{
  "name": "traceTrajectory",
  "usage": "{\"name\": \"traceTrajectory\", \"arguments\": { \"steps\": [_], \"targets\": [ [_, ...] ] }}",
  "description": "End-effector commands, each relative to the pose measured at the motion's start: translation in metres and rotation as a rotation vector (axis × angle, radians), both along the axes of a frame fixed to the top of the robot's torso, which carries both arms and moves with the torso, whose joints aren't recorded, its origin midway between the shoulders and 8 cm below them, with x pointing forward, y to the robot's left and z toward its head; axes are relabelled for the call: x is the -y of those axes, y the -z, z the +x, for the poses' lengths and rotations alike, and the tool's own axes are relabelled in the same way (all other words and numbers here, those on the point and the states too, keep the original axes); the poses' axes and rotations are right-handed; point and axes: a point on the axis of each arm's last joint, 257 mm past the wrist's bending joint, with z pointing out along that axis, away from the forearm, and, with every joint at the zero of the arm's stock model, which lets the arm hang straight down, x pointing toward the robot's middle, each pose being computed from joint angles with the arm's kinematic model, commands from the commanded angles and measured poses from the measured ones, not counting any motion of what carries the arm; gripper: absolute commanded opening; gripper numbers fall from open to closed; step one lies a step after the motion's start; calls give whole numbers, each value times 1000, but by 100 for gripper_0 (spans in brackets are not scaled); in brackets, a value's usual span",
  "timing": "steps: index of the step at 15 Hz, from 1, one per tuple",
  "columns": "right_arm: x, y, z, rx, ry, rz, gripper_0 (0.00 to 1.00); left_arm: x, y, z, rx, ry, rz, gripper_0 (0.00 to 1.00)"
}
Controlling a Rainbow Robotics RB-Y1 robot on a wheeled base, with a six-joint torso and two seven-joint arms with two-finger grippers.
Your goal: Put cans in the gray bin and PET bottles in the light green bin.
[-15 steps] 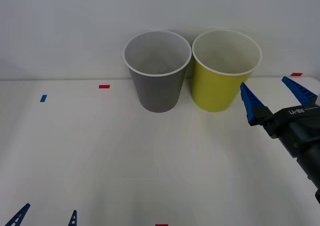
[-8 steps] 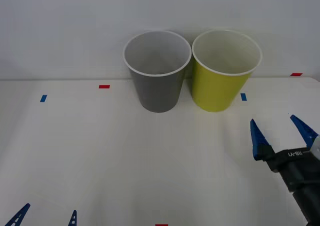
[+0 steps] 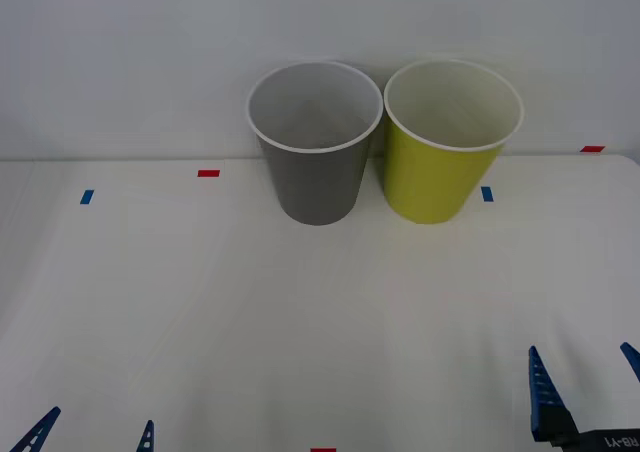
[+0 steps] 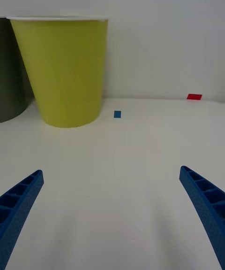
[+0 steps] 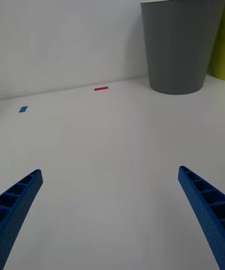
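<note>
At the counter's (image 3: pixel 200 302) far edge the gray bin (image 3: pixel 315 142) and light green bin (image 3: pixel 450 142) stand side by side, well beyond the left gripper (image 3: pixel 95 434) and right gripper (image 3: pixel 585 387), both with fingers apart and empty.

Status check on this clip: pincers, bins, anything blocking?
Left pincer open, parked near table edge. Right pincer open, empty, low at right. Gray bin and light green bin upright, side by side. Nothing between pincers and bins.

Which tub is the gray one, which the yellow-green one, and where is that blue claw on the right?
gray bin (image 3: pixel 318 177): front view, outer wall.
light green bin (image 3: pixel 432 177): front view, outer wall.
right gripper (image 3: pixel 588 390): front view, gap between its open fingertips.
</note>
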Motion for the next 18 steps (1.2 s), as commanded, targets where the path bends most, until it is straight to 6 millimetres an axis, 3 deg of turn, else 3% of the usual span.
{"name": "traceTrajectory", "arguments": {
  "steps": [1,6,18],
  "targets": [
    [-6,3,-29,-4,2,16,100,0,0,0,0,0,0,100],
    [-4,22,-46,-11,5,34,100,0,0,0,0,0,0,100],
    [2,20,-49,-11,0,27,100,0,0,0,0,0,0,100]
  ]
}}
